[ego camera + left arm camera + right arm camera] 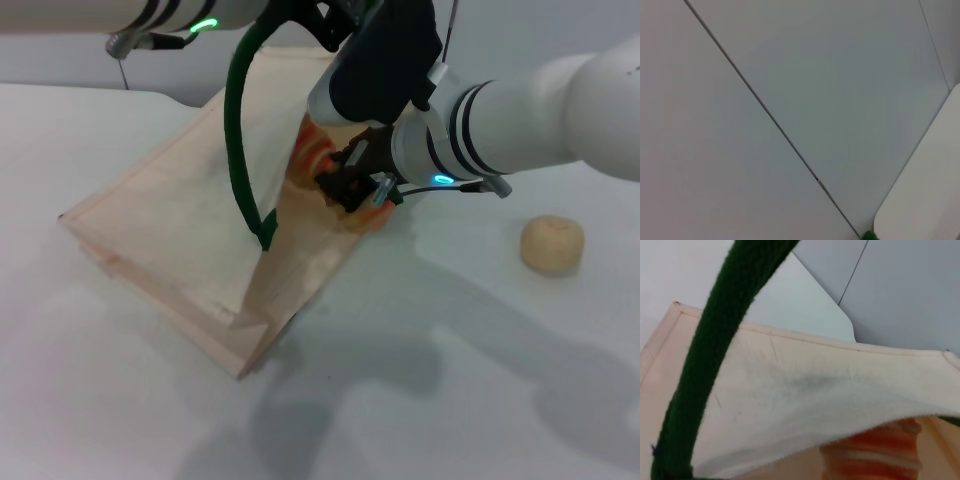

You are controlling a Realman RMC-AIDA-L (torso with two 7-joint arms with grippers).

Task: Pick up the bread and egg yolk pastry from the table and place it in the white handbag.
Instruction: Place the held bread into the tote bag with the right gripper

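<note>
While the left gripper holds the green handle up at the far edge, fingers hidden, the right gripper grips the bread inside the white handbag's mouth. Well apart, the egg yolk pastry sits on open table.

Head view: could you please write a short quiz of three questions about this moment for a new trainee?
1. True or false: the small pale-beige round egg yolk pastry already lies inside the cream fabric handbag.
2. Which one is at the handbag's mouth with the tan, orange-striped bread? A) the left arm's B) the right end effector C) neither
3. Fill in: the thick rope handle rising to the left end effector is dark ____.
Key: 1 false; 2 B; 3 green.
</note>
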